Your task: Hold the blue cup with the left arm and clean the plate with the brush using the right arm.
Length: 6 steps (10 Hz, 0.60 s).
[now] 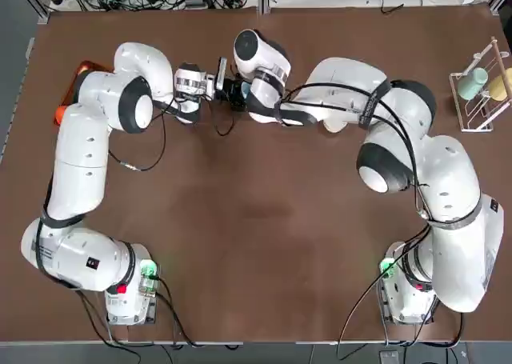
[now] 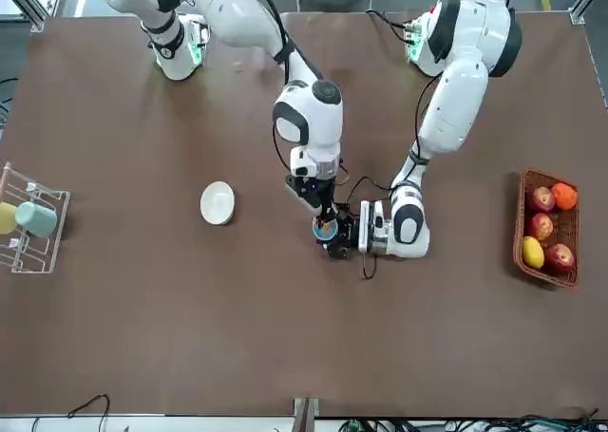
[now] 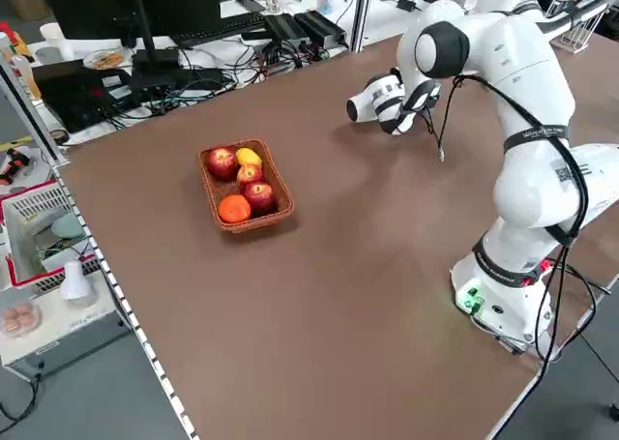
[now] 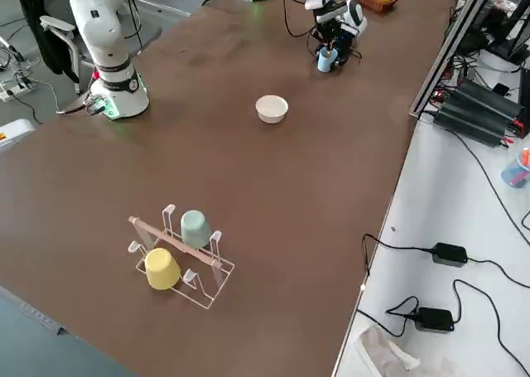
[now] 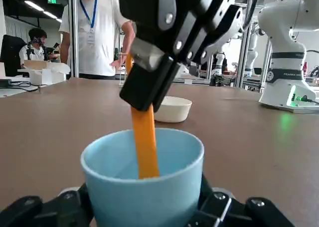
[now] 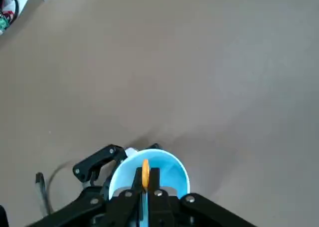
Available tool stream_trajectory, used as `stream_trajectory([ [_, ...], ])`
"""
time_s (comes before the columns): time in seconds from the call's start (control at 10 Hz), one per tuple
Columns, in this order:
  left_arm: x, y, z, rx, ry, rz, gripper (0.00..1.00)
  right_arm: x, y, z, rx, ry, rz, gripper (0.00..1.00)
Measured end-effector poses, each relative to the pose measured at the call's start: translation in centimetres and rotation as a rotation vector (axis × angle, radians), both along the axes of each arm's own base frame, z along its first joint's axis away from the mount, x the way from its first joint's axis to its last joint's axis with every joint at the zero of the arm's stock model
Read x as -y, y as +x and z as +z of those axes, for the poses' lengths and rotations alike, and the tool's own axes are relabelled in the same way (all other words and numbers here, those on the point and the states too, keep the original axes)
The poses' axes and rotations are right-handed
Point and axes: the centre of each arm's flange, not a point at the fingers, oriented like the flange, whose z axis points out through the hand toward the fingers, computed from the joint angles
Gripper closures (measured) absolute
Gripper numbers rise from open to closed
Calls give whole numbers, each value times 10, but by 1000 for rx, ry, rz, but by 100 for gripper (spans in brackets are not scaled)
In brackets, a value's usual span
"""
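The blue cup stands upright on the table, with my left gripper shut around its base. The orange brush rises out of the cup, its lower end inside. My right gripper hangs straight above the cup and is shut on the upper end of the brush. In the front view the cup sits in the left gripper, below the right gripper. The cream-white plate lies by itself on the table, apart from the cup, on my right arm's side.
A wicker basket of fruit sits at the table edge on my left arm's side. On the opposite edge stands a wire rack holding a yellow and a grey-teal cup. A person stands beyond the table.
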Motion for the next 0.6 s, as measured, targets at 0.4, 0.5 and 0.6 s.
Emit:
stream_trajectory([
  [0.4,0,0,0,0,0,1,26,1,-2,-5,4,-20,9,94],
  [0.5,-1,0,0,0,1,1,26,-2,-5,-5,4,-21,15,94],
  [0.6,-1,0,0,0,1,1,26,-7,-11,-5,4,-21,25,94],
])
